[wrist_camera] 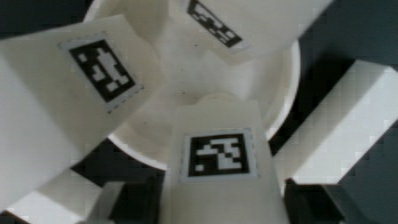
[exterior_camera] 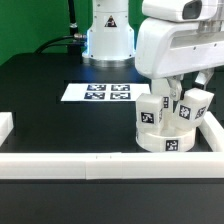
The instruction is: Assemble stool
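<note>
Item: white plastic stool, thick round disc seat (exterior_camera: 163,140) with short blocky tagged legs (exterior_camera: 149,113) upright, near the white border rail (exterior_camera: 216,131); rigid, light, smooth, best gripped across a leg's flat faces; two-finger gripper (exterior_camera: 176,92) closed on one leg.

The seat (exterior_camera: 163,137) rests on the desk (exterior_camera: 50,120) in its front corner at the exterior view's right, near the front rail (exterior_camera: 70,163) and the side rail (exterior_camera: 213,129) that meet there. Legs stand up from the seat: one (exterior_camera: 150,111) toward the exterior view's left, another (exterior_camera: 193,103) toward its right, and apparently a third between them, mostly hidden. The marker board (exterior_camera: 97,93) lies flat farther back, toward the desk's middle, well apart from the seat.
</note>
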Robot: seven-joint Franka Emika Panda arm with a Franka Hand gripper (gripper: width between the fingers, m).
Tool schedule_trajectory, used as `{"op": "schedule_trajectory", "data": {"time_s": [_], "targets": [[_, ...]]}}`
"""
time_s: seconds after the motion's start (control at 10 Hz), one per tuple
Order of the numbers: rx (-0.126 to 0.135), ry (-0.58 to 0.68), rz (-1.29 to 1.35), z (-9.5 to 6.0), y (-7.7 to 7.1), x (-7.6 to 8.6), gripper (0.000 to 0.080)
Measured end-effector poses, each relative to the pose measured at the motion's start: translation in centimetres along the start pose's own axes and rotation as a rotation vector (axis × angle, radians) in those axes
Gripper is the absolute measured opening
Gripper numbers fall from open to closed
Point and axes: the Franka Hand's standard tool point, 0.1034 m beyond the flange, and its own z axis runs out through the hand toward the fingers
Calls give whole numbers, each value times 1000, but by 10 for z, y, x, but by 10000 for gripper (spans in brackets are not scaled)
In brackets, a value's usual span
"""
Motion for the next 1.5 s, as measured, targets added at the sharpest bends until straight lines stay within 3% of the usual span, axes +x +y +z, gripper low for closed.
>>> {"op": "schedule_trajectory", "data": {"time_s": [0.2, 0.4, 0.6, 1.1, 1.4, 1.5], "targets": [[8, 23, 223, 1, -2, -6, 338], [46, 34, 536, 1, -4, -5, 338], [67, 30, 799, 1, -10, -3, 338], [81, 20, 1053, 1, -12, -2, 338], [120, 28, 1380, 1, -19, 1, 338], [149, 9, 1547, 1, -24, 2, 338]]}}
